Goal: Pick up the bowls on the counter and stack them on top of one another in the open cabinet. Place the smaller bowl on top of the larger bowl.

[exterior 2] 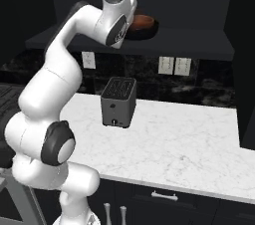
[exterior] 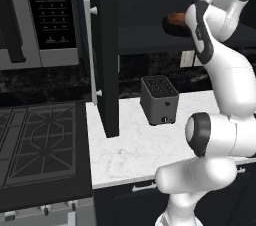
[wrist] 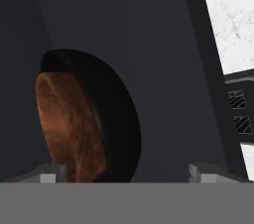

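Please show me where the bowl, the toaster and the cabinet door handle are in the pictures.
bowl [exterior 2: 144, 22], right base view, on its reddish-brown inside near the rim.
toaster [exterior: 161, 106], left base view, on its grey front face.
cabinet door handle [exterior: 90, 50], left base view, on the middle of the silver bar.

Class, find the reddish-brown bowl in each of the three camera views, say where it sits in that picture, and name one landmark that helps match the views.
Left base view: bowl upper right, on the cabinet shelf, partly behind the arm.
Right base view: bowl top centre, on the same shelf, beside the arm's wrist.
Hand view: bowl lower left, seen rolled on its side, close up.
Shared landmark: the grey toaster stands on the counter below the shelf in both base views.
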